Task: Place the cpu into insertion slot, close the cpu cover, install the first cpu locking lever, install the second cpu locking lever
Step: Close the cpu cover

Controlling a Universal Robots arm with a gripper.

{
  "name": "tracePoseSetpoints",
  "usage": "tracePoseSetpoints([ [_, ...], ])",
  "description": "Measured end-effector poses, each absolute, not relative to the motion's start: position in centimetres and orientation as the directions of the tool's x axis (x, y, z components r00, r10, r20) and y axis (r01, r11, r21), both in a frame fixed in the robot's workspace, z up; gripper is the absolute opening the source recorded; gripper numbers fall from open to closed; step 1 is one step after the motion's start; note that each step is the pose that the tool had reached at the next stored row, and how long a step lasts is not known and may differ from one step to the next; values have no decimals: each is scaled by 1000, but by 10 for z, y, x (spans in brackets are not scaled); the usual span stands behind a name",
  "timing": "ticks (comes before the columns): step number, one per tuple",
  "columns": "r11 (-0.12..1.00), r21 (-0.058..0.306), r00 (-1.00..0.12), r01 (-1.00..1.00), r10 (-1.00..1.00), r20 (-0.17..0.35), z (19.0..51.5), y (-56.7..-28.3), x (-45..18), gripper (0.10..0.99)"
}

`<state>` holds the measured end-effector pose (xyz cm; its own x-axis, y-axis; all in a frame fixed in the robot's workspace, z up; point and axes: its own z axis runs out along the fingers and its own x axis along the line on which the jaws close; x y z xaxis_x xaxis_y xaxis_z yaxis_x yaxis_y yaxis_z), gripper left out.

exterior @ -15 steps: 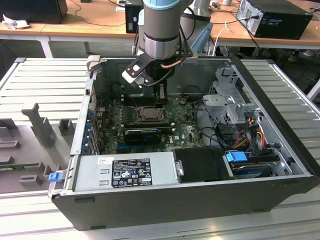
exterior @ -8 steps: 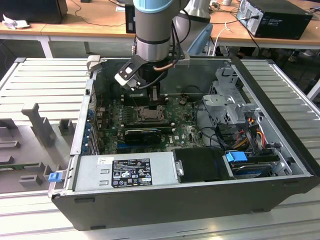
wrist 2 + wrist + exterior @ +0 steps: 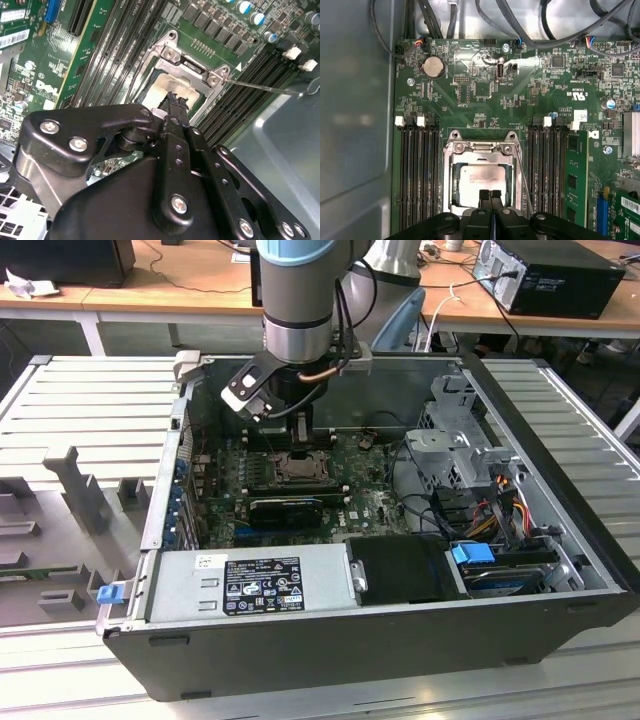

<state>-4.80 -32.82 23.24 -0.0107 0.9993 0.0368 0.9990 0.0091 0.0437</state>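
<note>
Tool [image 3: 490, 195] tips sat pressed together above the cpu [image 3: 481, 181], already under its cover [image 3: 482, 148]. Lever [image 3: 260, 86] looked unlatched, needing a push.

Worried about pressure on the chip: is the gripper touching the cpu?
Cannot tell. In the first wrist view the gripper, shut, overlaps the edge of the cpu inside the cut-out of the cpu cover; neither contact nor a gap is plain.

A black-and-white sticker [image 3: 262, 585] on the silver-grey metal box [image 3: 325, 580] bears unreadably small print. White lettering [image 3: 577, 93], possibly a certification mark, stands on the green circuit board [image 3: 520, 115].
</note>
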Motion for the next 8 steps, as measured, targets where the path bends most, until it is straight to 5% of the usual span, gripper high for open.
tracePoseSetpoints([
  [8,9,44,-11,999,999,37,232,-328,-52,106],
])
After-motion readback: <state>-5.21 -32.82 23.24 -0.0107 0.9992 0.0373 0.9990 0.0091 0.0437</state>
